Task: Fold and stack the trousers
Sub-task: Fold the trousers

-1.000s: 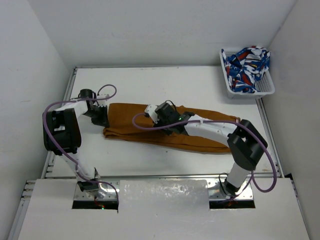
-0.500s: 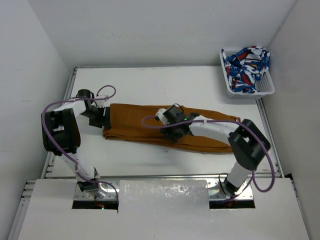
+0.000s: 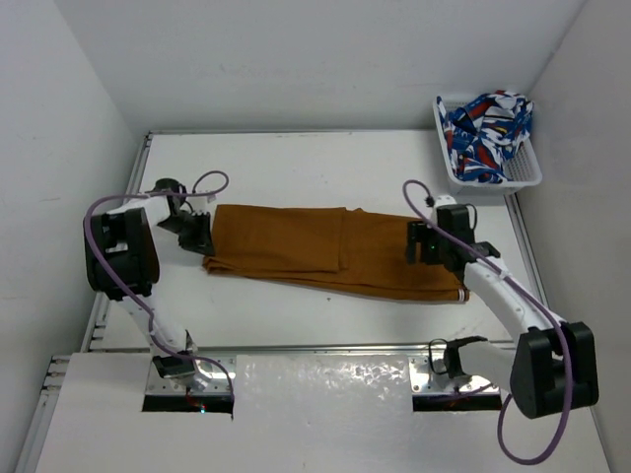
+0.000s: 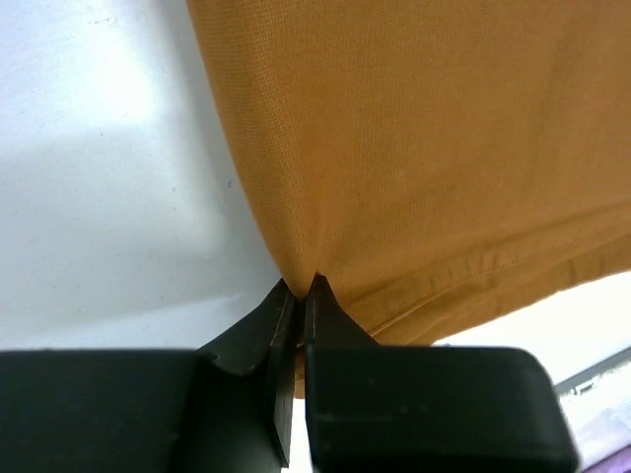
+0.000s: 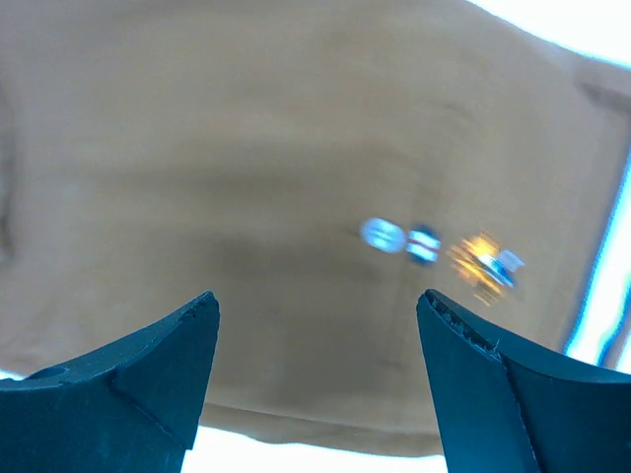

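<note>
The mustard-brown trousers (image 3: 296,241) lie flat on the white table (image 3: 296,168), folded lengthwise into a long band running left to right. My left gripper (image 3: 200,236) sits at their left end. In the left wrist view its jaws (image 4: 301,288) are shut on the edge of the trousers (image 4: 444,148). My right gripper (image 3: 419,244) hovers over the right end of the band. The right wrist view shows it open (image 5: 315,301), with the trousers (image 5: 246,148) below and nothing between its fingers. Small blurred labels (image 5: 434,246) show on the cloth.
A white basket (image 3: 463,187) holding blue-red-white patterned cloth (image 3: 488,128) stands at the back right corner. White walls close in the table at the left, back and right. Both arm bases sit at the near edge.
My right arm has left the middle of the trousers, swung out to their right end and opened. The cloth now lies flatter. My left gripper has stayed at the left edge.
</note>
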You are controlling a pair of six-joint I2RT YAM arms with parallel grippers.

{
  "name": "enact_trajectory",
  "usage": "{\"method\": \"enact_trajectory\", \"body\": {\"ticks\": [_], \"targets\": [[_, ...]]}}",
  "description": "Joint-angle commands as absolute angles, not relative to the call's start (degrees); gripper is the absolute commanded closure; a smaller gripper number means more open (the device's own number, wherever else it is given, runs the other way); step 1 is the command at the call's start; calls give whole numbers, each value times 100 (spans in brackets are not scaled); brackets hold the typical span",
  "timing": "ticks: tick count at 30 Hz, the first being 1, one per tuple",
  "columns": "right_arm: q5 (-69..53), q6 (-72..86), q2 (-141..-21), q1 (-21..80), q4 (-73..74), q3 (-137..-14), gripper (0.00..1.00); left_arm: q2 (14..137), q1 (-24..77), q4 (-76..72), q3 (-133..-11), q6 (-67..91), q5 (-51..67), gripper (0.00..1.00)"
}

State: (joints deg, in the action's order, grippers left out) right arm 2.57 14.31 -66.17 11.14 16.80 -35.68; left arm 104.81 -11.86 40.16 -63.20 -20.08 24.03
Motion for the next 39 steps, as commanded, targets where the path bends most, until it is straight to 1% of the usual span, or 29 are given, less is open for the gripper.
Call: {"method": "enact_trajectory", "body": {"ticks": [1, 4, 5, 6, 8, 9, 10, 13, 14, 15, 17, 18, 20, 21, 22, 24, 25, 28, 30, 33, 37, 39], "targets": [[176, 2038, -6434, 564, 1775, -3384, 22, 10301, -1545, 4419, -6880, -2311, 2294, 100], [141, 2092, -6504, 290, 1889, -3375, 22, 10108, -2152, 4902, -7942, -2486, 2303, 100], [149, 2074, -6530, 264, 1924, -3436, 23, 10099, -2293, 5043, -8641, -2557, 2285, 100], [149, 2074, -6591, 264, 1934, -3471, 23, 10116, -2477, 5341, -8996, -2610, 2216, 100], [132, 2074, -6635, 255, 1934, -3542, 23, 10081, -2514, 5615, -9952, -2899, 2180, 100], [114, 2074, -6671, 264, 1907, -3551, 24, 10046, -2505, 5825, -10193, -2996, 2249, 100], [114, 2092, -6688, 255, 1864, -3551, 24, 10002, -2505, 5914, -10578, -3128, 2581, 100], [27, 2258, -6767, 290, 1706, -3472, 26, 9757, -2330, 6143, -10906, -3199, 3232, 100], [-113, 2328, -6802, 386, 1575, -3446, 26, 9599, -2199, 6178, -10872, -3225, 3339, 100], [-140, 2399, -6907, 456, 1512, -3419, 27, 9502, -1858, 6248, -10820, -3339, 3514, 100], [-45, 2478, -7074, 834, 1442, -3471, 27, 9195, -1426, 6275, -10487, -3471, 3691, 100], [-18, 2531, -7180, 983, 1424, -3515, 27, 9080, -997, 6267, -10364, -3559, 3805, 100], [-105, 2768, -7531, 1369, 1302, -3656, 27, 8834, -643, 6179, -10012, -3647, 4261, 100], [-192, 2873, -7663, 1475, 1214, -3700, 28, 8807, -363, 6274, -9967, -3674, 4454, 100], [-280, 3109, -7908, 1703, 1126, -3787, 29, 8824, -247, 6415, -9967, -3830, 4813, 100], [-465, 3295, -8146, 1967, 827, -3893, 29, 8877, -28, 6678, -9923, -4007, 5140, 100], [-466, 3409, -8278, 2238, 748, -4076, 29, 8886, 148, 6671, -9714, -4008, 5350, 100], [-623, 3647, -8875, 2635, 457, -4550, 29, 8868, 439, 6417, -9124, -3920, 5485, 100], [-903, 3944, -9296, 2680, 247, -4780, 29, 8886, 562, 6189, -8739, -3876, 5406, 100], [-1002, 4218, -9553, 2681, -139, -4860, 29, 8938, 720, 6082, -8404, -3972, 5265, 100], [-1098, 4254, -9817, 2681, -71, -5185, 30, 9044, 844, 6380, -8411, -4341, 5343, 100], [-1169, 4298, -9975, 2689, -79, -5325, 30, 9088, 835, 6617, -8805, -4500, 5396, 100]]}}
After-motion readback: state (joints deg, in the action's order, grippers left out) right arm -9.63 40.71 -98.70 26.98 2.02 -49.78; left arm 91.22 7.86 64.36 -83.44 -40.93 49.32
